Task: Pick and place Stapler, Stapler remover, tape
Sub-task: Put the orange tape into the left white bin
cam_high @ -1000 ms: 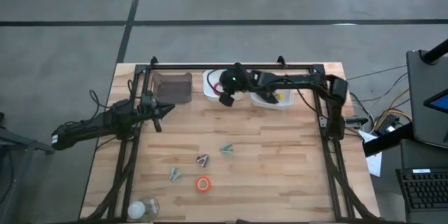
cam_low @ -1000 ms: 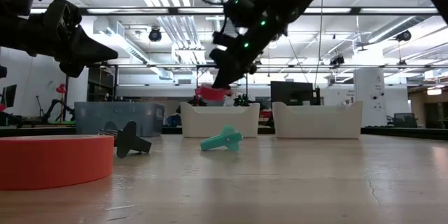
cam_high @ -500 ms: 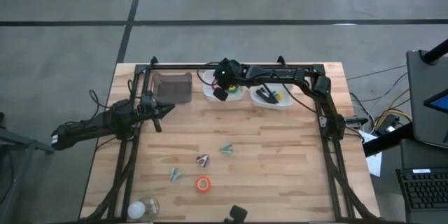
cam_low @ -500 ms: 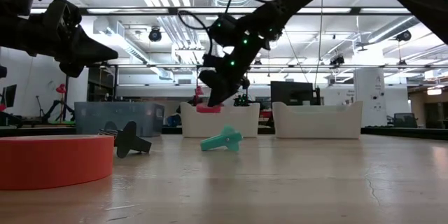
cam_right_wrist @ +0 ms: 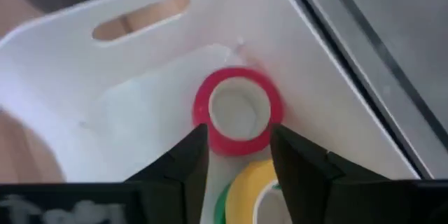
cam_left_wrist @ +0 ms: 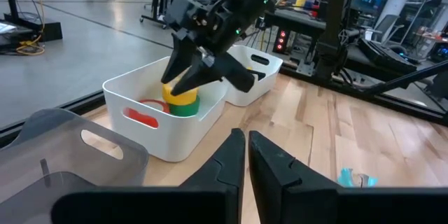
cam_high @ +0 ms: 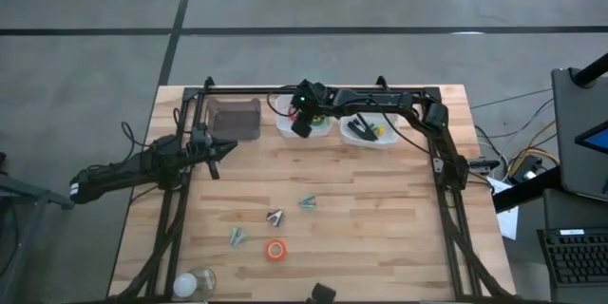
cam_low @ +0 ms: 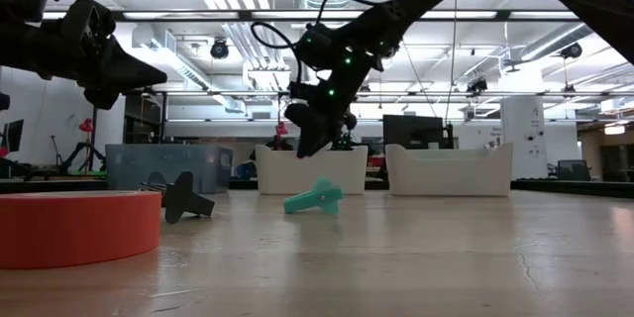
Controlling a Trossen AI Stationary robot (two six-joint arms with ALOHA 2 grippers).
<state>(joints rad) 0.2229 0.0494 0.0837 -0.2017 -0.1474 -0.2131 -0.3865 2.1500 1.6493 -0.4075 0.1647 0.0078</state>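
My right gripper (cam_high: 300,128) (cam_right_wrist: 238,131) hangs open over the left white bin (cam_high: 283,125), fingers pointing down and touching nothing. Below it on the bin floor, a red tape roll (cam_right_wrist: 238,112) lies flat beside a yellow roll (cam_right_wrist: 260,190) stacked on a green one (cam_left_wrist: 185,108). A second red roll (cam_high: 275,250) lies flat on the table near the front edge. The black stapler (cam_high: 361,131) lies in the right white bin (cam_high: 382,142). Three staple removers (cam_high: 275,216) (cam_high: 309,201) (cam_high: 237,237) rest mid-table. My left gripper (cam_high: 218,152) (cam_left_wrist: 246,155) waits shut at the table's left.
A grey bin (cam_high: 236,119) stands left of the white bins along the far edge. A pale round object (cam_high: 195,283) sits at the near left corner, and a small dark thing (cam_high: 323,292) at the near edge. Bare wood lies between the bins and the staple removers.
My right gripper carried a red tape roll a little toward the table's left and down into the left white bin, then let it go. The roll now lies flat on the bin floor next to the yellow and green rolls.
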